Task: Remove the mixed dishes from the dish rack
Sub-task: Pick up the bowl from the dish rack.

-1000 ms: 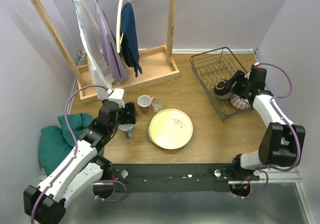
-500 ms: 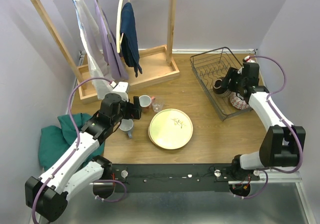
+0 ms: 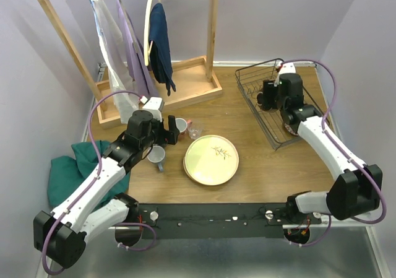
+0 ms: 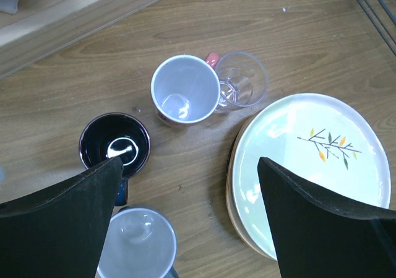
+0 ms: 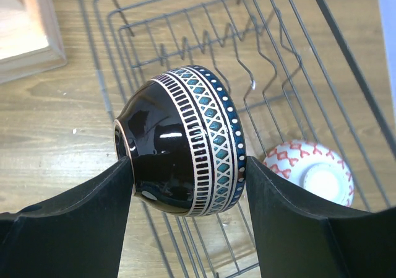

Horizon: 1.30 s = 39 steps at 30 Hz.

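Note:
The dish rack point(image 3: 255, 109) stands at the table's back right; its wires point(image 5: 204, 43) fill the right wrist view. My right gripper point(image 3: 266, 96) point(image 5: 189, 166) hangs over it, shut on a dark bowl point(image 5: 185, 148) with white and teal bands, held on its side. A red-and-white bowl point(image 5: 312, 169) lies upside down in the rack. My left gripper point(image 3: 172, 133) point(image 4: 185, 216) is open above the table, holding nothing. Below it sit a white-lined mug point(image 4: 184, 89), a clear glass point(image 4: 242, 83), a dark mug point(image 4: 116, 148), a pale mug point(image 4: 137, 244) and a cream plate with a twig mark point(image 4: 309, 166) stacked on another plate.
A wooden clothes rack point(image 3: 154, 92) with hanging garments stands at the back left. A teal cloth point(image 3: 71, 166) lies on the table's front left corner. Purple walls close in on both sides.
My right arm has carried the dark bowl from the rack's near end toward its far left part. My left arm has shifted right and farther back, over the mugs.

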Tool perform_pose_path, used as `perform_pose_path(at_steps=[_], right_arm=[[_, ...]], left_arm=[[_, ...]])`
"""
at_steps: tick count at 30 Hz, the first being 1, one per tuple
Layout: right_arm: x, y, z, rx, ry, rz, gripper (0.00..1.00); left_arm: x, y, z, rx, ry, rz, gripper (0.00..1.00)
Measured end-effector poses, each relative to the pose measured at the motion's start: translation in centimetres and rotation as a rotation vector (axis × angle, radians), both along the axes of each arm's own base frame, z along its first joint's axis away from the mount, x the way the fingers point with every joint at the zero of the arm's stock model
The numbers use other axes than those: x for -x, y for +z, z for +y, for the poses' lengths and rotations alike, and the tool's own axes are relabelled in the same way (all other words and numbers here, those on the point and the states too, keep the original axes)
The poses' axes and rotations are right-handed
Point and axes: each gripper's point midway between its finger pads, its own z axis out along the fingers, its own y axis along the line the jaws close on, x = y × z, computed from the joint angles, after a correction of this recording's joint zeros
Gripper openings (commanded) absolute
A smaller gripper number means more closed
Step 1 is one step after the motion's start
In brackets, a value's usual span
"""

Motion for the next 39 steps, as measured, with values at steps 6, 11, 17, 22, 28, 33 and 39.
perform_pose_path(at_steps=[6,11,17,22,28,33,39], right_arm=[[0.6,2.1,3.3,0.145,0.123,-0.072,0.36],[1.5,4.8,6.9,0.237,0.266,-0.175,0.36],[3.9,5.6,12.1,0.377,0.486,-0.279,0.38],[5.7,3.8,15.5,0.477,0.648,-0.307,0.38],[7.0,3.1,17.9,0.509,0.768,-0.350,0.41],[7.8,3.3,18.9,0.498,0.838,-0.393,0.41],[9.4,3.5,19.8,0.499,0.929,-0.436,0.41]], left_arm=[[-0.5,0.8,-0.3,0.007,0.000,-0.007,0.99],[-0.9,1.3,-0.6,0.012,-0.001,-0.008,0.99],[-1.8,2.3,-1.1,0.017,-0.002,-0.015,0.99],[-2.5,3.4,-1.6,0.031,0.002,-0.018,0.99],[-3.2,4.2,-2.8,0.051,-0.042,-0.015,0.99],[-2.5,4.0,-4.4,0.007,-0.211,-0.037,0.99],[-2.6,5.7,-7.2,-0.046,-0.467,-0.106,0.99]])
